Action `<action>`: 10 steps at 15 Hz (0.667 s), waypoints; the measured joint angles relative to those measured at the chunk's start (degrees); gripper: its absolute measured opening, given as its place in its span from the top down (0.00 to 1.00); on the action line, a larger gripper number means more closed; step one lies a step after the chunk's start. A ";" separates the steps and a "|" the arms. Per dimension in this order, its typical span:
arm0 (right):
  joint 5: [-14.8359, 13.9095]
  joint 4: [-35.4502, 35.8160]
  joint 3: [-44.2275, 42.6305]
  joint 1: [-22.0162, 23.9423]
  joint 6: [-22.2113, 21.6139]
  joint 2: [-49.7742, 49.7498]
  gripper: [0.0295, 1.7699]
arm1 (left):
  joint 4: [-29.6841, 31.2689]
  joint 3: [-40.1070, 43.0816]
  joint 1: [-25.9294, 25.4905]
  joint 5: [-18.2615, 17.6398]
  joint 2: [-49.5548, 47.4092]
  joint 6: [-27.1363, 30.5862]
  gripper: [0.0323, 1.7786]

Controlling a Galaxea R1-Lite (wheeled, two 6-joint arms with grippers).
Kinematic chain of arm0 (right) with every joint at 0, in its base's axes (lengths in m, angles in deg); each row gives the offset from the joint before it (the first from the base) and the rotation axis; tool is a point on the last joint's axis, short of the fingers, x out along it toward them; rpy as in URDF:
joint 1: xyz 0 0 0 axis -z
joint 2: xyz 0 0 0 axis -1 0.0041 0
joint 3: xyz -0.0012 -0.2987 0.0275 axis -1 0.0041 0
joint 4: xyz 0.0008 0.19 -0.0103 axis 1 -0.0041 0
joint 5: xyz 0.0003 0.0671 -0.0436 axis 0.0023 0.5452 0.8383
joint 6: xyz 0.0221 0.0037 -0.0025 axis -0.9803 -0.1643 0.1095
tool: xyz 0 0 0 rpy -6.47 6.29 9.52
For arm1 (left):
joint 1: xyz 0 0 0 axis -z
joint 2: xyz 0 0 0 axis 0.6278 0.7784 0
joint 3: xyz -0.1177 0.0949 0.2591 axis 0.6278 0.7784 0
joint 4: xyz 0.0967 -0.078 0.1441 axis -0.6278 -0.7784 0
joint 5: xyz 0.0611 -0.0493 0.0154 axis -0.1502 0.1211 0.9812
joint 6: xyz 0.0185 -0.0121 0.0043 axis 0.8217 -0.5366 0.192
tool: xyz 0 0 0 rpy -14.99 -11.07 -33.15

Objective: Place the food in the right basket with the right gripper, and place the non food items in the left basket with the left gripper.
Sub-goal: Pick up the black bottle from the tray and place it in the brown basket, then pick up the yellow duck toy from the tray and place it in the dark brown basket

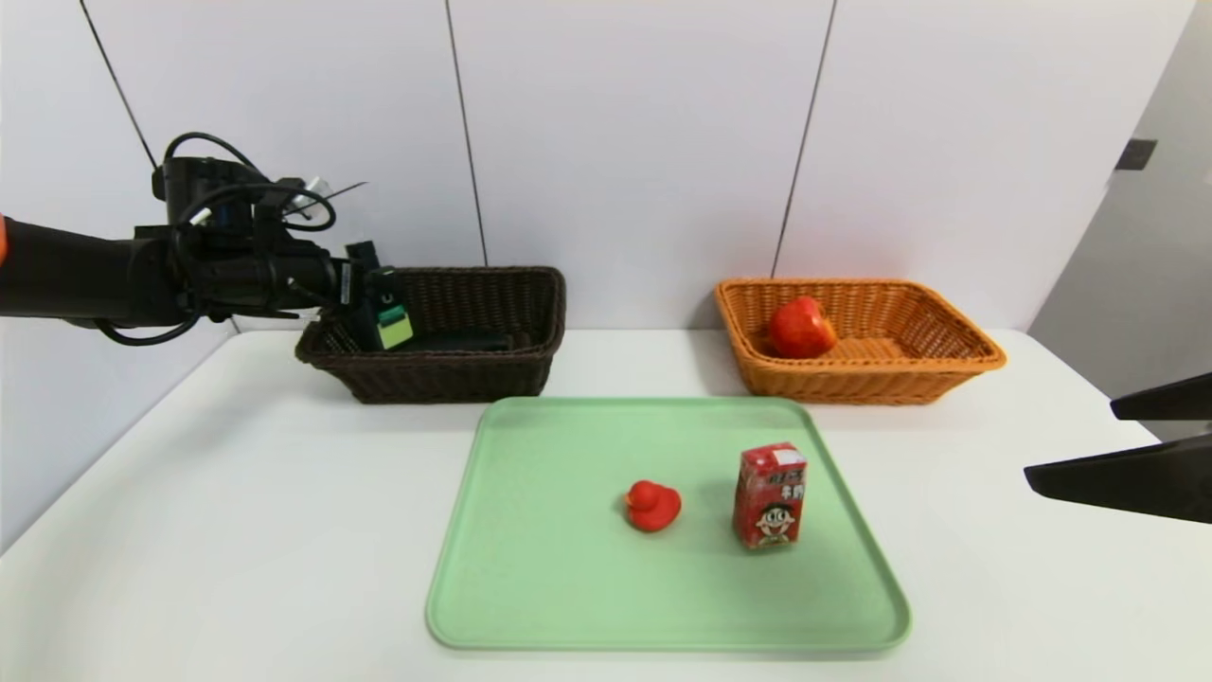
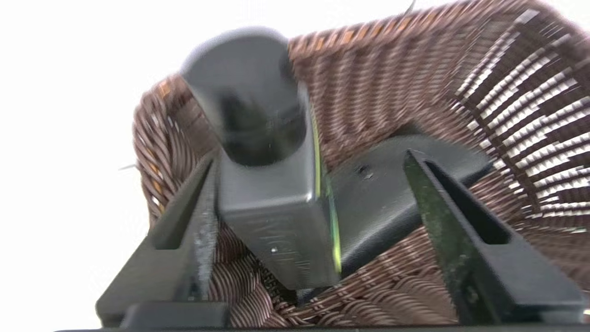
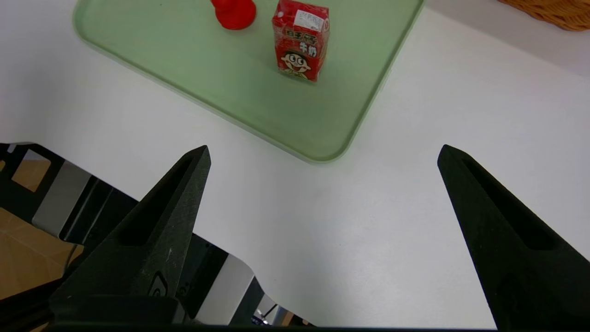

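My left gripper (image 1: 374,317) hangs over the left end of the dark brown left basket (image 1: 473,374), open. The dark pump bottle (image 2: 272,198) with its green label (image 1: 394,329) sits tilted between the fingers, close to one finger and well apart from the other. Its base is down at the basket's weave. The black pouch (image 2: 387,193) lies in the basket behind it. A red apple (image 1: 800,327) rests in the orange right basket (image 1: 852,379). On the green tray (image 1: 530,568) sit the red duck (image 1: 651,505) and the upright red drink carton (image 1: 770,495). My right gripper (image 1: 1070,441) is open and empty.
The right gripper (image 3: 323,150) hovers over the bare white table near its front right corner, beside the tray's corner (image 3: 322,152). The carton (image 3: 300,41) and duck (image 3: 233,11) lie ahead of it. A white wall stands close behind both baskets.
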 joint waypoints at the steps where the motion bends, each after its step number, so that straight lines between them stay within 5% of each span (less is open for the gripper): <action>1: 0.11 0.00 0.05 0.05 0.02 -0.11 0.04 | -0.06 0.00 0.24 -0.04 -1.51 0.06 0.20; 10: 0.27 0.00 1.12 0.05 0.02 -1.80 0.04 | -0.46 3.43 6.72 -0.37 -11.50 -0.13 0.09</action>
